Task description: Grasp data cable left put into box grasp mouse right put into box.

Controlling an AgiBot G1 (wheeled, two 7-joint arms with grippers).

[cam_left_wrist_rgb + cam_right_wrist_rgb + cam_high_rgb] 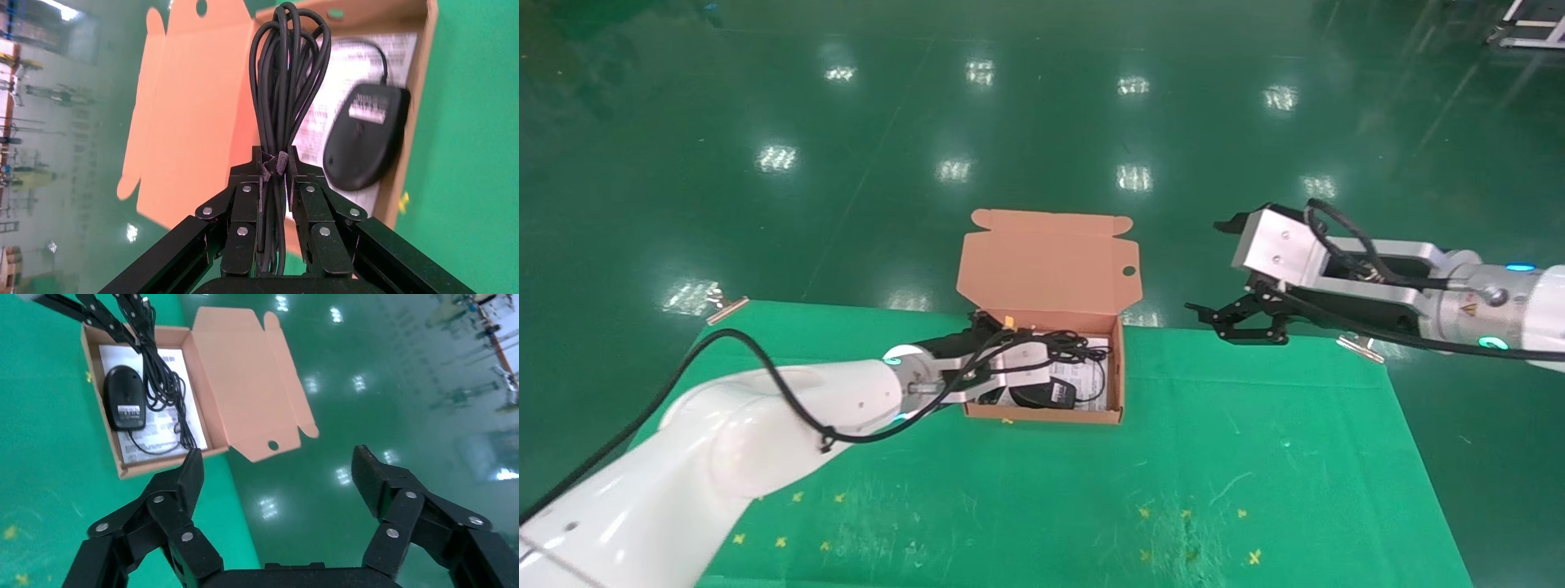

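The orange-pink box (pixel 1042 415) stands open on the green table, its lid (pixel 1050 261) upright at the back. The black mouse (pixel 1042 394) lies inside on the white sheet, underside label up, also in the left wrist view (pixel 367 138) and the right wrist view (pixel 124 398). My left gripper (pixel 1017 339) reaches in from the box's left side. It is shut (pixel 275 165) on the tied end of the data cable (pixel 287 79), whose coil hangs over the box interior (pixel 1071 343). My right gripper (pixel 1238 318) is open and empty (pixel 278 459), raised to the right of the box past the table's far edge.
The green table cloth (pixel 1173 490) spreads in front of and right of the box, with small yellow marks. The glossy green floor (pixel 1042 122) lies beyond the far edge. The mouse's thin cord (pixel 183 432) loops inside the box.
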